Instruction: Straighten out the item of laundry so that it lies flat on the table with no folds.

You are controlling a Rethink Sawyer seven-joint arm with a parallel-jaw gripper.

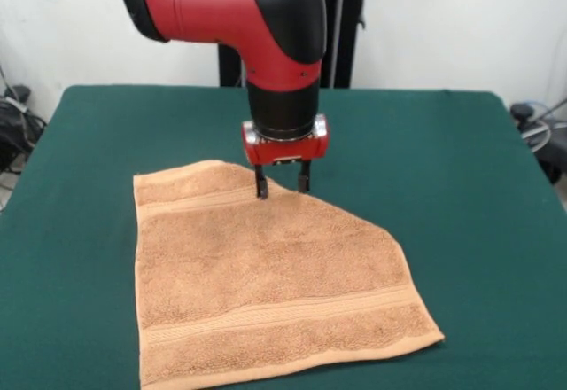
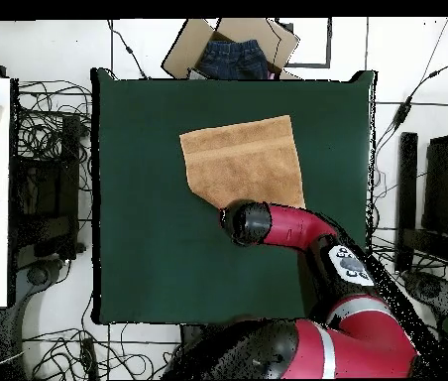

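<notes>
On the green surface (image 1: 461,186) the soft, limp towel (image 1: 266,292) is spread toward the camera-near edge, one far corner folded under, where parted fingers (image 1: 283,181) are lowered onto its diagonal edge.

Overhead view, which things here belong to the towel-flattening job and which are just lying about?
Part of the job:
- towel, one corner looks folded over
- green table
- gripper, fingers open at the towel's folded edge

Just lying about:
- cardboard box with jeans, beyond the table
- cables on the floor
</notes>
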